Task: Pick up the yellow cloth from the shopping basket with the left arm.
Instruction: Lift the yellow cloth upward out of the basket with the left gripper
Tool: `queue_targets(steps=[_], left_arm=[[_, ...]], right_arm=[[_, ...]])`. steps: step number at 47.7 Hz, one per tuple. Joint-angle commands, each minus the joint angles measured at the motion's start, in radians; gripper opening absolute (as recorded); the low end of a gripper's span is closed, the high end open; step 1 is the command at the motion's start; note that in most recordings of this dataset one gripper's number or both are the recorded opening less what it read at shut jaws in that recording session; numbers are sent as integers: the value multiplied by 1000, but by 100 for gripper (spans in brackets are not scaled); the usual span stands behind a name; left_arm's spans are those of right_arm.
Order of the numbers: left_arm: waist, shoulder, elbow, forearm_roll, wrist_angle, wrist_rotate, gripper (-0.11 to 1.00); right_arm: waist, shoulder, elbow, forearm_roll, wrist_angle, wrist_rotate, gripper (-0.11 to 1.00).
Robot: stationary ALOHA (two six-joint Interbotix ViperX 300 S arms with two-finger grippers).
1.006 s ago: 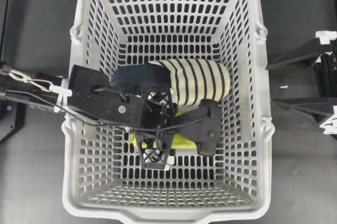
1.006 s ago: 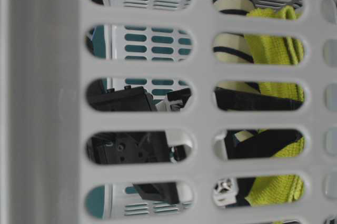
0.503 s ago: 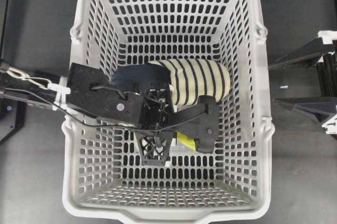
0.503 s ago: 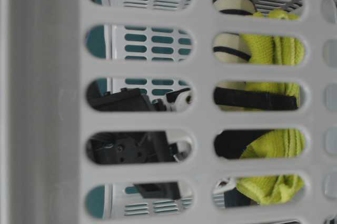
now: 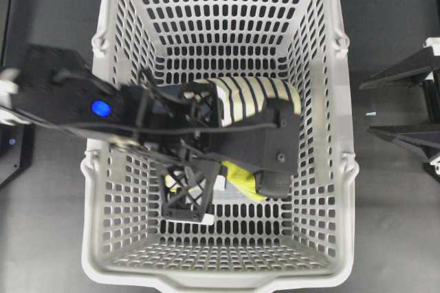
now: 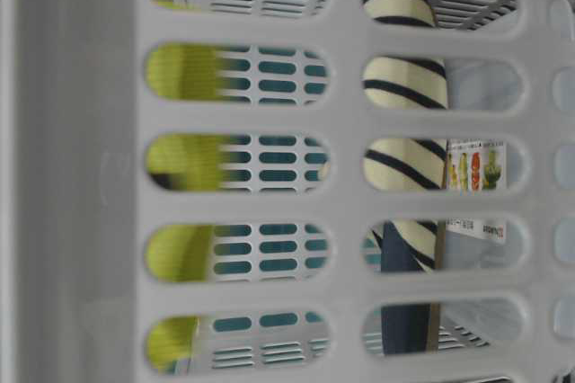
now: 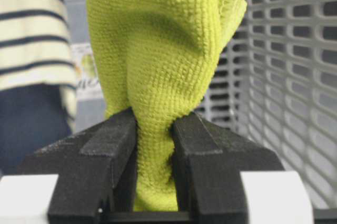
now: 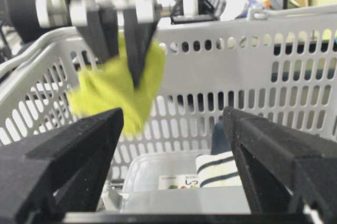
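A: What is seen to have changed over the last second?

B: The yellow cloth (image 7: 158, 71) is now carried higher. A second ago it was lying low in the shopping basket (image 5: 103, 169) beside the striped garment (image 5: 254, 97), with the left gripper (image 7: 155, 145) down around it. Now it is seen in the right wrist view hanging at about rim height, and in the table-level view it is blurred and shifted to the left-hand slots, so motion is suggested.

A: How are the jaws of that gripper set?

B: They are clamped together on a pinched neck of the cloth, and the fabric is bunched between the two black pads (image 7: 113, 150). The right gripper (image 8: 174, 145) is held with its jaws wide apart and nothing between them, outside the basket.

A: What is meant by this for the task?

B: The grasp is judged to be secure and the pick nearly finished; only clearing the basket is thought to remain.

A: Which way is the cloth pointed?

B: Its long axis is judged to run roughly vertical. In the right wrist view it is gathered narrow at the jaws above and spread wider below, hanging down. A clear packet (image 8: 174, 179) with a printed label is left on the basket floor.
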Motion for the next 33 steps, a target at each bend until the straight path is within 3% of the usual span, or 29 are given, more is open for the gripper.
queue_targets(steps=[1,10,33], left_arm=[[-5,-37,-147,3,80,0,15],[3,-3,-273,3,160,-8,15],[34,2,-267,3,156,-12,15]], right_arm=[[0,0,-9,-2,-11,-2,73],[-2,0,-8,0,-11,2,73],[0,0,-8,-2,-11,3,73]])
